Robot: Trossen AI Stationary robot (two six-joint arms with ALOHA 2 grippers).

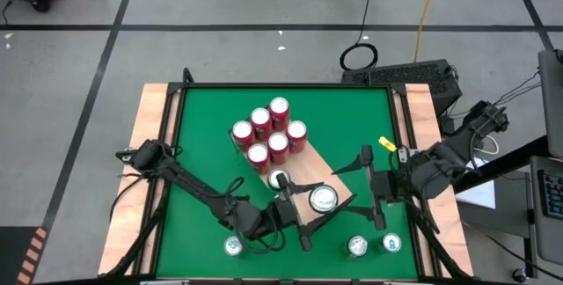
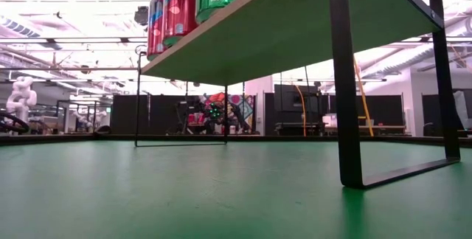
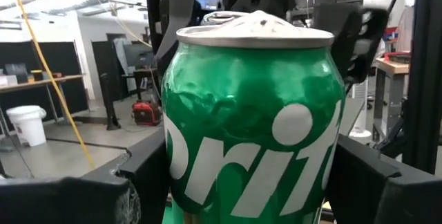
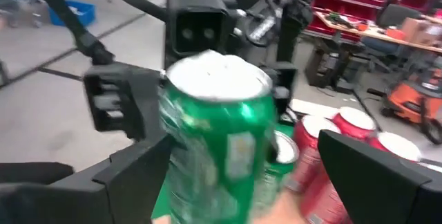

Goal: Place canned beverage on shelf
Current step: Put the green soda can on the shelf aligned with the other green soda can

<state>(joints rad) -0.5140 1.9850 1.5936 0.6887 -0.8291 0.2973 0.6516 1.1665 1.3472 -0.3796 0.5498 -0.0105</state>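
Note:
A green canned beverage (image 1: 323,199) stands upright over the near right corner of the light wood shelf (image 1: 308,172), with my left gripper (image 1: 310,211) shut on it. In the left wrist view the can (image 3: 252,106) fills the picture. My right gripper (image 1: 369,188) hangs open just to the can's right, facing it and touching nothing. In the right wrist view the can (image 4: 217,134) shows ahead of its spread fingers. Several red cans (image 1: 268,131) and another green can (image 1: 279,179) stand on the shelf. My left gripper pinches the green can's side wall (image 3: 181,175) between its two fingers (image 3: 141,179), one on each side of the body below the top rim. The fingers come nearly level from the table's near left. The can is upright; whether its base rests on the shelf I cannot tell.
Three more cans (image 1: 233,246), (image 1: 357,246), (image 1: 391,244) stand on the green table (image 1: 202,144) near its front edge. From the low view the shelf (image 2: 295,25) is a raised board on thin dark legs (image 2: 346,84), with free room beneath it.

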